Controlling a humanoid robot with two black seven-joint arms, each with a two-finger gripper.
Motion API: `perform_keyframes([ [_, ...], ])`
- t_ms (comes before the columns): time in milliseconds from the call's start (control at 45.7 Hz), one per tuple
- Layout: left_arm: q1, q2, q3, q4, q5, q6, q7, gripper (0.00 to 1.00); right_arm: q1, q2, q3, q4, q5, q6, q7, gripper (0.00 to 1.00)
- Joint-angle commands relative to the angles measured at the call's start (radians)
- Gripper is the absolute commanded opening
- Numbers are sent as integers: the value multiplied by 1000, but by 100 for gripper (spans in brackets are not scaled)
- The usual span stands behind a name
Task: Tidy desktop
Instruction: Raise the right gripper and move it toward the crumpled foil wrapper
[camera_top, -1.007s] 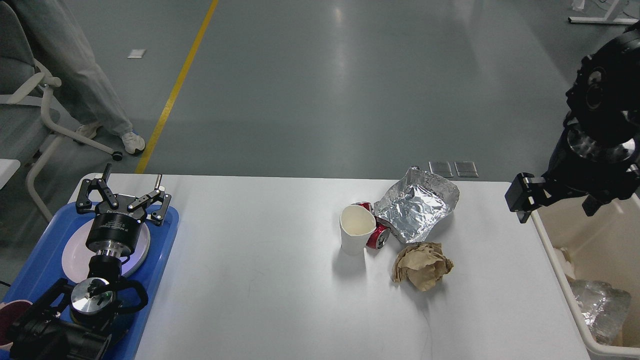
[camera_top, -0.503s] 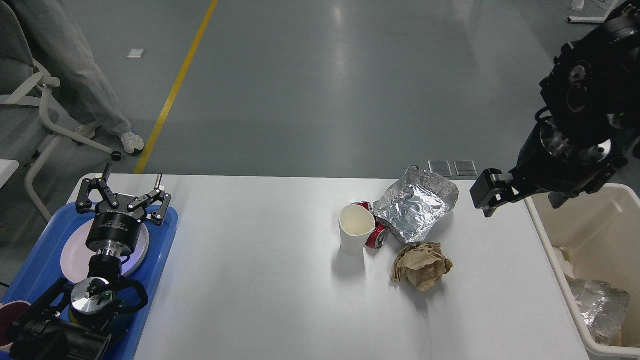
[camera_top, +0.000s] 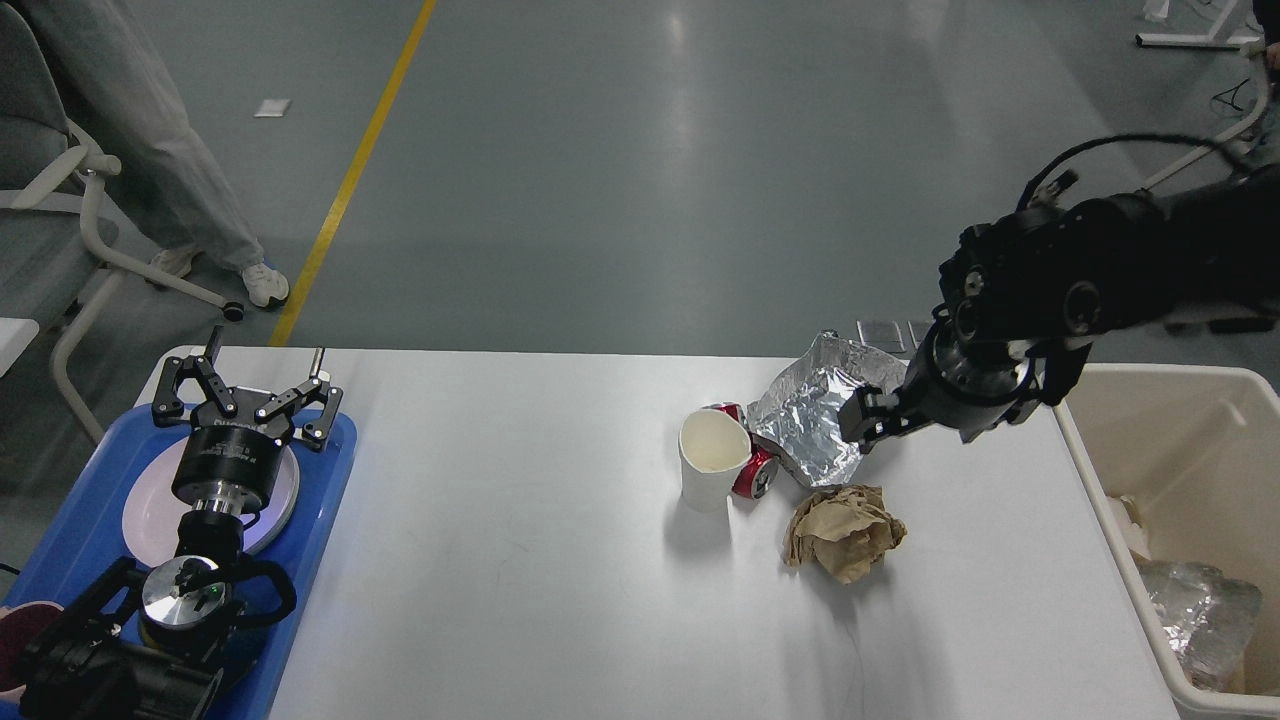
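- Desktop (camera_top: 520, 560): large white rectangular tabletop, rounded corners, matte. It fills the lower middle of the view, with a blue plastic tray (camera_top: 335, 470) along its left end and a cream plastic bin (camera_top: 1100, 480) against its right end.
- Landmark: white paper cup (camera_top: 708, 460), upright on the desktop, right of centre, mouth open.
- Crushed red drink can (camera_top: 752, 472) lies on its side touching the cup's right side; a second bit of red shows just behind the cup rim.
- Crumpled sheet of silver foil (camera_top: 822, 410) sits right of and behind the cup, resting against the can.
- Crumpled ball of brown paper (camera_top: 843, 530) lies right of and in front of the cup, near the can but apart from it.
- My right gripper (camera_top: 865, 422) hangs over the foil's right edge, right of the cup. It is seen dark and end-on, but the fingers are apart, and well clear of the foil.
- My left gripper (camera_top: 243, 395) is far left of the cup, over the tray, fingers spread wide, nothing between them. A round white plate (camera_top: 150, 510) lies in the tray beneath it.
- Inside the bin, far right of the cup: another wad of foil (camera_top: 1195, 610).
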Motion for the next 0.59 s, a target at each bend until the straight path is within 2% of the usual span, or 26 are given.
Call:
perform_keyframes([
  [0,0,0,0,0,0,0,0,96,-173,20,6,-152,-11,-2,1,100],
  [285,0,0,0,0,2,-2,0,96,-368,69,103,-354,-11,-7,1,100],
  [394,0,0,0,0,2,-2,0,96,-383,73,118,-379,-11,-9,1,100],
  [569,0,0,0,0,2,-2,2,96,-428,96,130,-381,-11,-120,1,100],
])
